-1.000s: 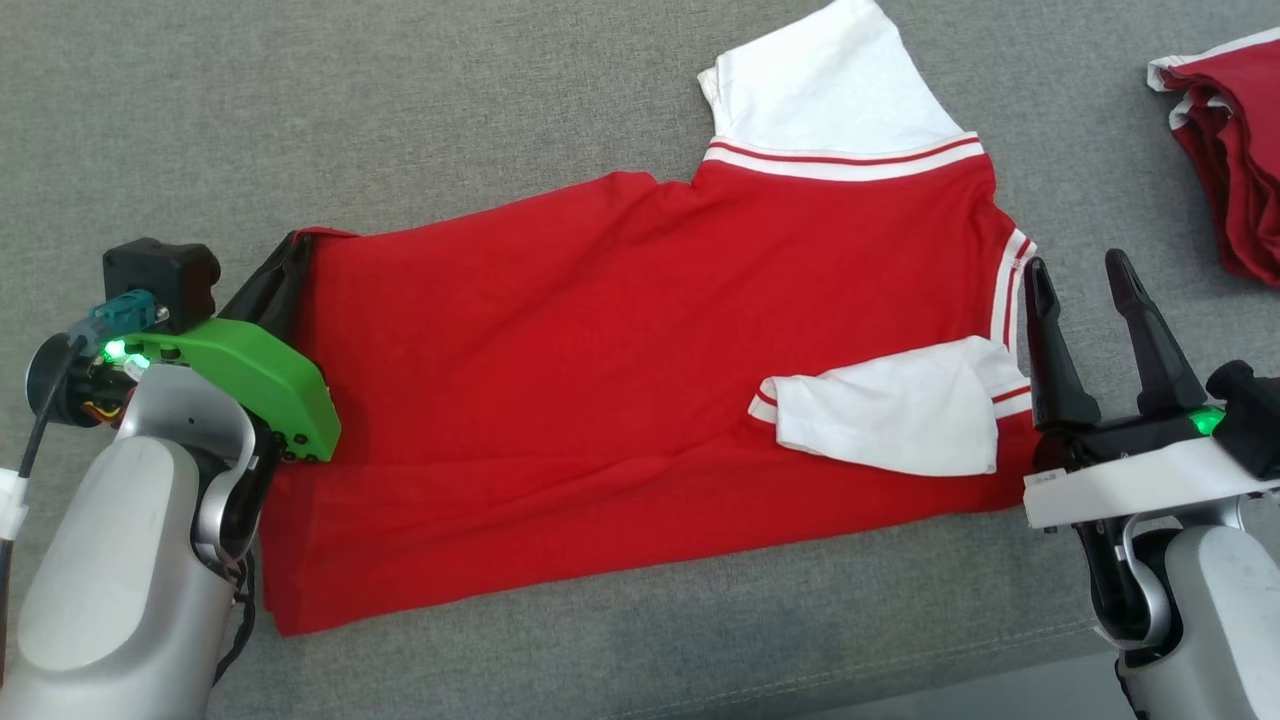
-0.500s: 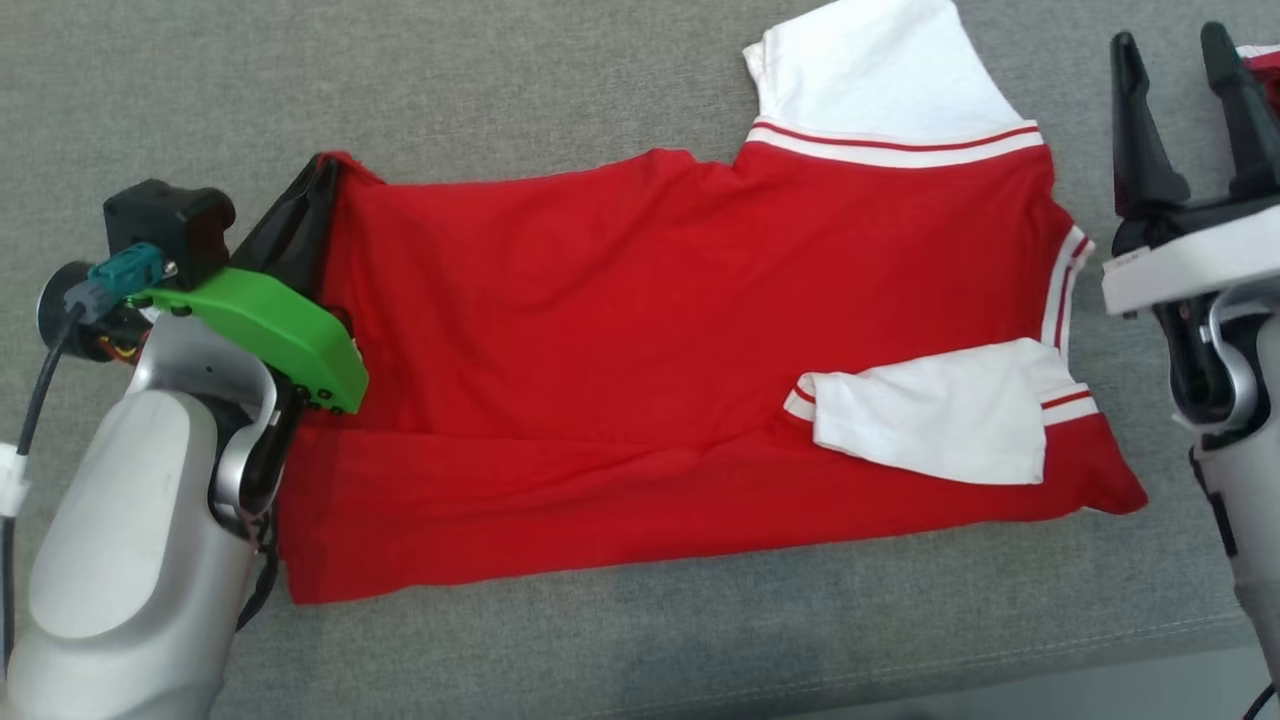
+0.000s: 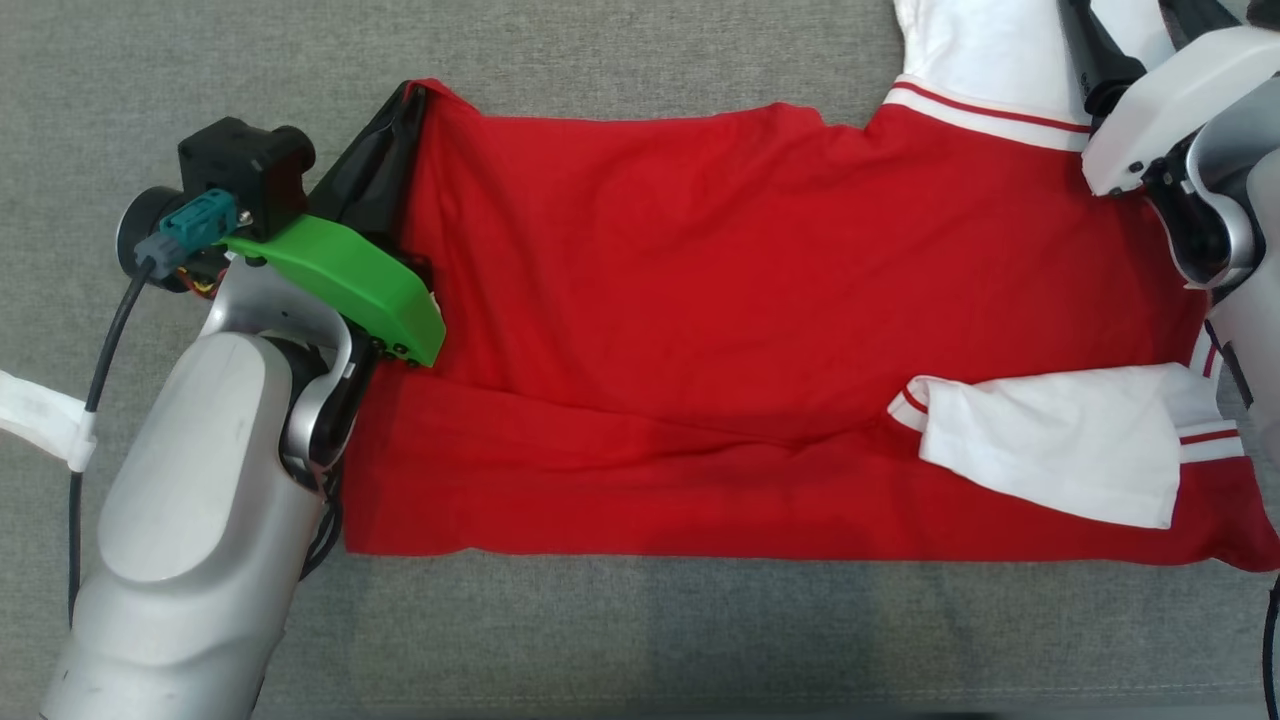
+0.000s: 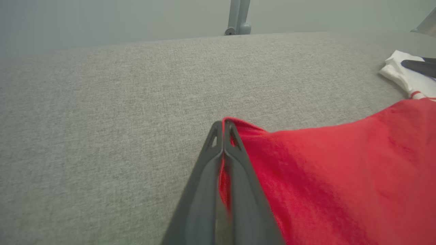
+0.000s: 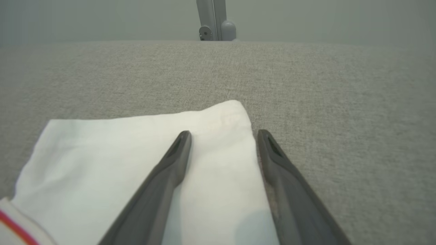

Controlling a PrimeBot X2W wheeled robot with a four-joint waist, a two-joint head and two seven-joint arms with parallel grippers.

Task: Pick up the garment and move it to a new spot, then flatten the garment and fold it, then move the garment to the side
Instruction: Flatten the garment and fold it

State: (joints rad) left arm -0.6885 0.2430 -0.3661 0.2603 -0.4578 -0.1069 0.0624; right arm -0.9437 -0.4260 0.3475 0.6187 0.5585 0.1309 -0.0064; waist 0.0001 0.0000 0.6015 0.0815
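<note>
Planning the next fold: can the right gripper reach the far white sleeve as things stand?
Probably yes: the right gripper hangs open right over the far white sleeve, with nothing lying between them.

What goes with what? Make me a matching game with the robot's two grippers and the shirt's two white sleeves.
1 left gripper
2 right gripper
3 near sleeve
4 far sleeve

a open
b folded onto the red shirt
c shut on the shirt's corner
d flat on the grey surface

Pairs: 1-c, 2-a, 3-b, 4-d.
</note>
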